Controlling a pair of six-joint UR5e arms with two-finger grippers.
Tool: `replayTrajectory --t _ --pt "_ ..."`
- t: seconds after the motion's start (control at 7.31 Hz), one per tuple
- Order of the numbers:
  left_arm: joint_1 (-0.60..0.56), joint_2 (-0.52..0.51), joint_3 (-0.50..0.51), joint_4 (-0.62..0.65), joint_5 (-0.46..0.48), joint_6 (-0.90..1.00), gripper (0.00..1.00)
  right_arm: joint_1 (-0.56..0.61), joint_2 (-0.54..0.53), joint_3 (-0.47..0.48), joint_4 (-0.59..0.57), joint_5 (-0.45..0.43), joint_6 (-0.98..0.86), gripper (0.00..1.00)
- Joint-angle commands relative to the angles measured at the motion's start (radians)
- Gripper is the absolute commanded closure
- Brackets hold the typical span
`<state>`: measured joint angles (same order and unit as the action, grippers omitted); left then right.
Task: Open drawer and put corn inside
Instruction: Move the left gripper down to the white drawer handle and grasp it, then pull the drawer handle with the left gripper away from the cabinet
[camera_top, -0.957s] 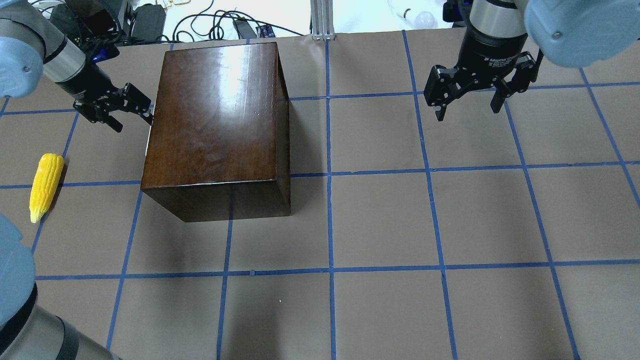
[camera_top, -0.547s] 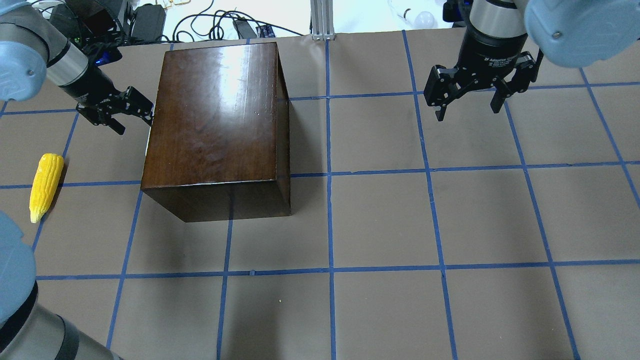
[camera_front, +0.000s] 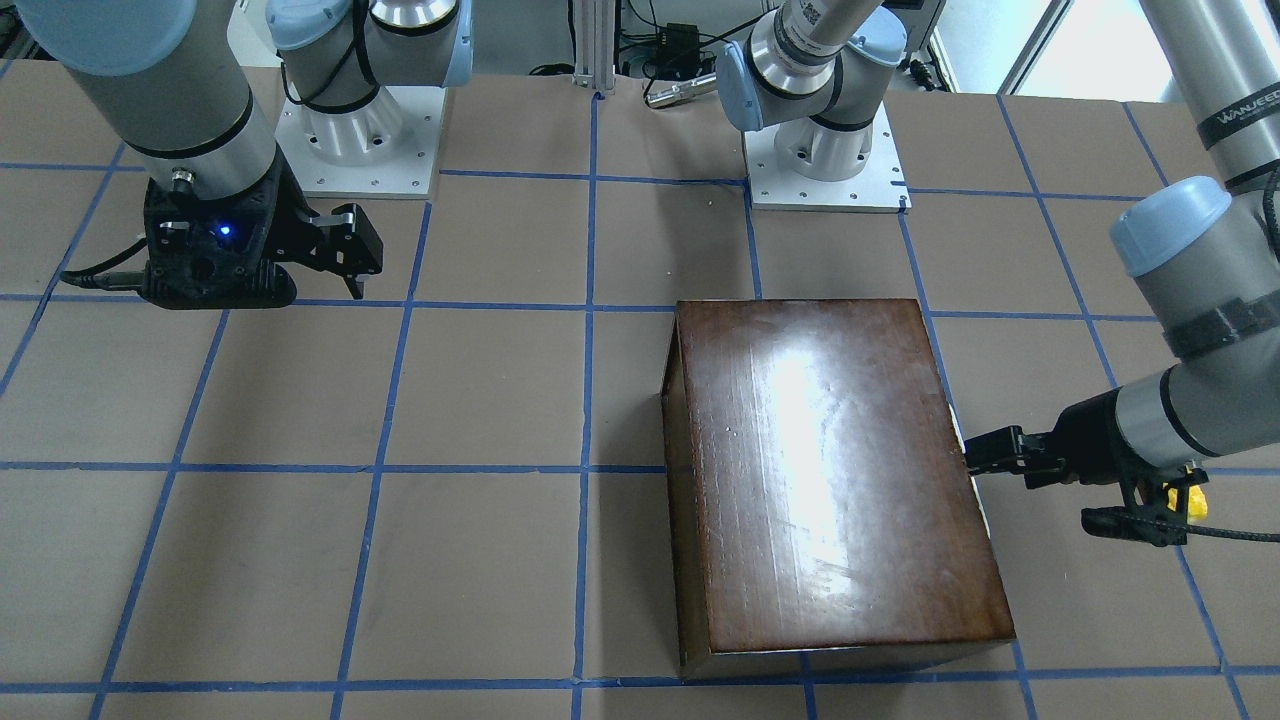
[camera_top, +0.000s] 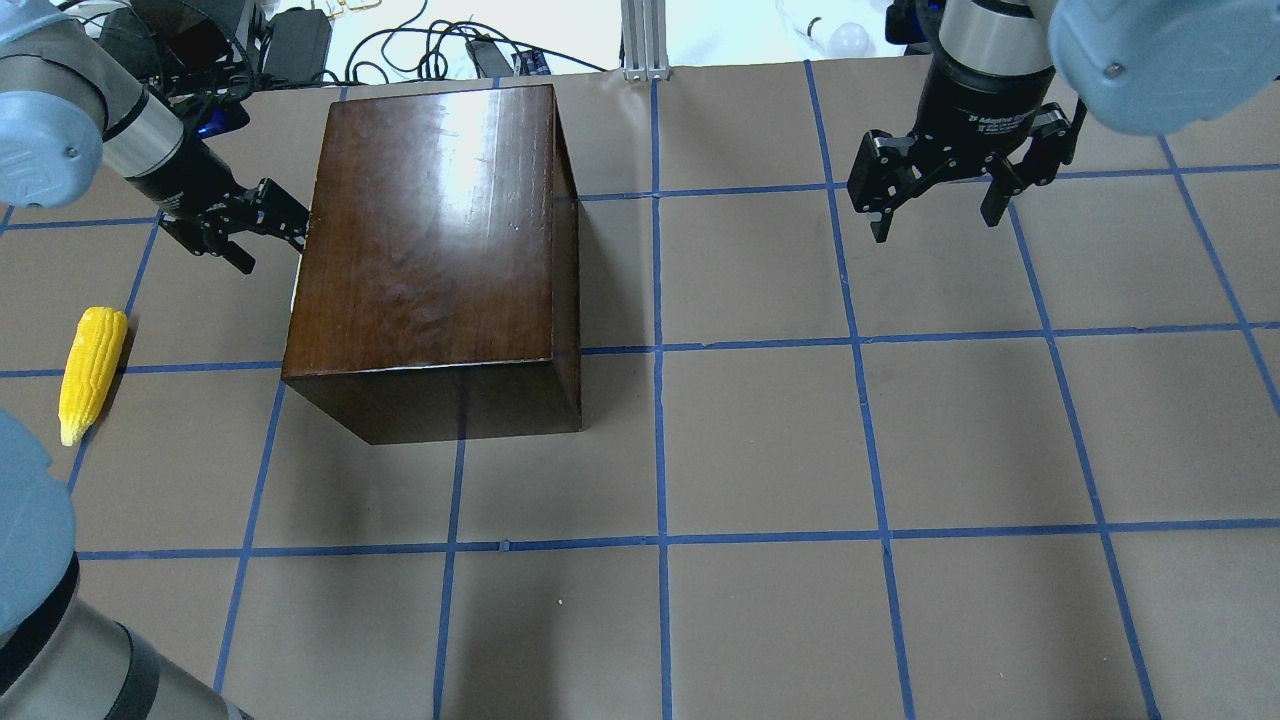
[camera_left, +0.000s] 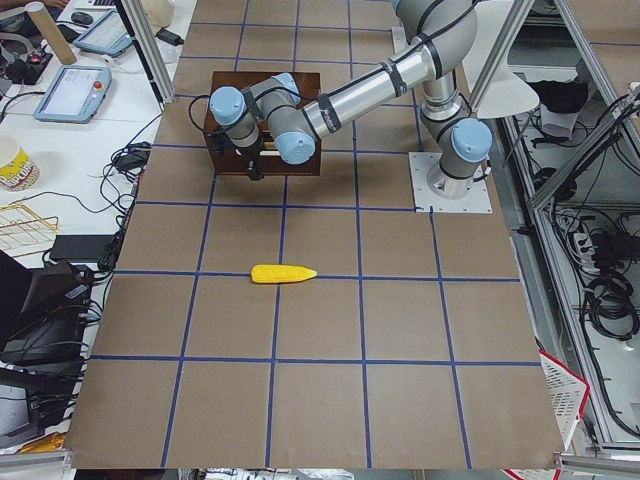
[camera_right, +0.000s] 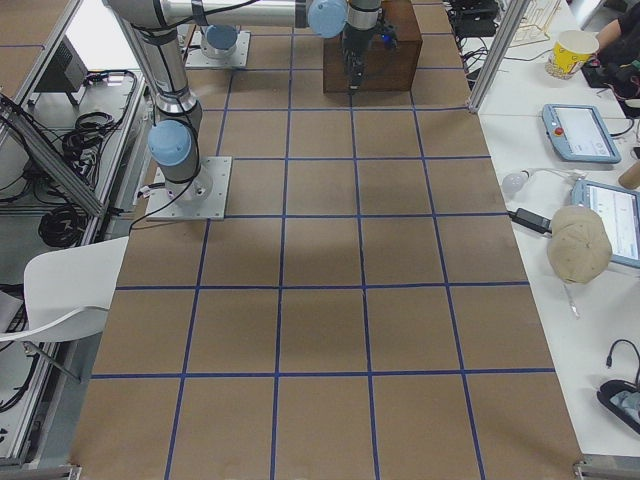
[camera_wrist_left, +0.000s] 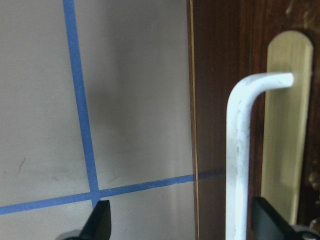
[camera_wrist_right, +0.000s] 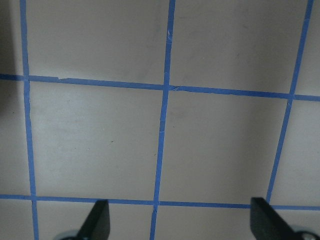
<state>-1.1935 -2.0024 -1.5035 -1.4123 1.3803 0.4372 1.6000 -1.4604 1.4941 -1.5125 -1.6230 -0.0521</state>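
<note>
The dark-brown wooden box (camera_top: 430, 230) stands on the table, also in the front view (camera_front: 830, 470). Its drawer is shut; the left wrist view shows the dark front panel (camera_wrist_left: 220, 100) with a white bar handle (camera_wrist_left: 237, 160) on a brass plate (camera_wrist_left: 285, 125). My left gripper (camera_top: 275, 235) is open at the box's left face (camera_front: 985, 455), and the handle lies between its fingertips (camera_wrist_left: 100, 222), close to the right one. The yellow corn (camera_top: 92, 372) lies on the table left of the box, also in the left side view (camera_left: 283, 273). My right gripper (camera_top: 935, 215) is open and empty above bare table.
Blue tape lines (camera_top: 660, 400) grid the brown table. Cables and gear (camera_top: 300, 40) lie past the far edge behind the box. The two arm bases (camera_front: 825, 150) stand on the robot's side. The right wrist view shows only table (camera_wrist_right: 100, 140).
My left gripper has moved slightly down and is still at the box's left face. The corn, the box and the right arm have not moved.
</note>
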Motion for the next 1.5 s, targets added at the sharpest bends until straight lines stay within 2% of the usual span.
replayTrajectory --t 0.0,0.68,1.09,1.37 --pt "0.000 -0.012 -0.003 0.001 0.000 0.000 0.00 0.000 0.000 0.000 0.000 0.000 0.000 0.00" --pt "0.002 -0.022 -0.001 0.010 0.006 0.002 0.00 0.001 0.000 0.000 0.000 0.000 0.000 0.00" --pt "0.080 -0.030 -0.001 0.010 0.006 0.018 0.00 0.000 0.000 0.000 0.000 0.000 0.000 0.00" --pt "0.083 -0.032 0.002 0.010 0.008 0.018 0.00 0.000 0.000 0.000 0.000 0.000 0.000 0.00"
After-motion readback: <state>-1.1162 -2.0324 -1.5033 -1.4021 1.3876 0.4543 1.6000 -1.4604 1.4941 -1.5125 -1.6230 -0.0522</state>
